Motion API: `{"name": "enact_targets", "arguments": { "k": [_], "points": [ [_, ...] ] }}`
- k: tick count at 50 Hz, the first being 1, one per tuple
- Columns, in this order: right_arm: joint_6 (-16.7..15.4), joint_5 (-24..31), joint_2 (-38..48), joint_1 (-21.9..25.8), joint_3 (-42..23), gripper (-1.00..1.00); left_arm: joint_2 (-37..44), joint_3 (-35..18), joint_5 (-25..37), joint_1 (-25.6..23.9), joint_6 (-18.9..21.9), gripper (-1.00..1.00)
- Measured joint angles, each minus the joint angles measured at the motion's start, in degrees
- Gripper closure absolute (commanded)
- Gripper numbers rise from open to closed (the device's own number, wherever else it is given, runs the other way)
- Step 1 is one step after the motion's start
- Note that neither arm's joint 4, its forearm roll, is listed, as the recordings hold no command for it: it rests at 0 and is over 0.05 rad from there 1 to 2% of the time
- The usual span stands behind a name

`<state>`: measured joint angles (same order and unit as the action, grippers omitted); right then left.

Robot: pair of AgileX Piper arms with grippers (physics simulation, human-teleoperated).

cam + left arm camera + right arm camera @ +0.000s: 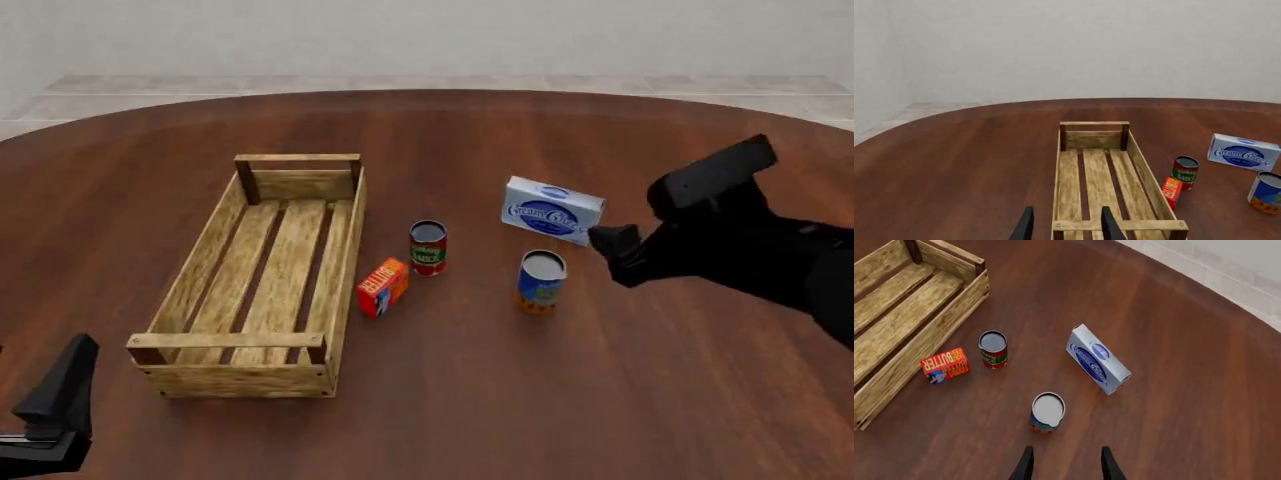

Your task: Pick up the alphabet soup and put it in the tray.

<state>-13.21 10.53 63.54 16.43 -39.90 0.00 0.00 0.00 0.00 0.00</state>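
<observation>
The alphabet soup (541,282), a blue-labelled can with an orange base, stands upright on the table to the right of the tray (214,260). It also shows in the right wrist view (1047,413) and at the edge of the left wrist view (1265,193). My right gripper (1066,467) is open and empty, above and just right of the can in the front view (611,245). My left gripper (1067,229) is open and empty near the tray's near end (1121,225), low at the front left (60,400). The tray holds nothing.
A red and green tomato sauce can (427,247) and an orange butter box (382,287) stand between the tray and the soup. A white and blue cream cheese box (551,210) lies just behind the soup. The round brown table (561,400) ends at the far side.
</observation>
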Motion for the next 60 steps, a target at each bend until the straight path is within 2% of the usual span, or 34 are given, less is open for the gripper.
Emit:
{"name": "enact_targets", "arguments": {
  "k": [13,26,60],
  "points": [
    [0.55,4.17,9.01,1.60,-7.75,-1.00,0.00,0.00,0.00,0.00,0.00,-1.00],
    [1.03,5.57,16.60,2.63,-12.65,-1.00,0.00,0.00,0.00,0.00,0.00,-1.00],
    [1.25,3.93,30.62,3.28,-18.23,-1.00,0.00,0.00,0.00,0.00,0.00,-1.00]
  ]
}}
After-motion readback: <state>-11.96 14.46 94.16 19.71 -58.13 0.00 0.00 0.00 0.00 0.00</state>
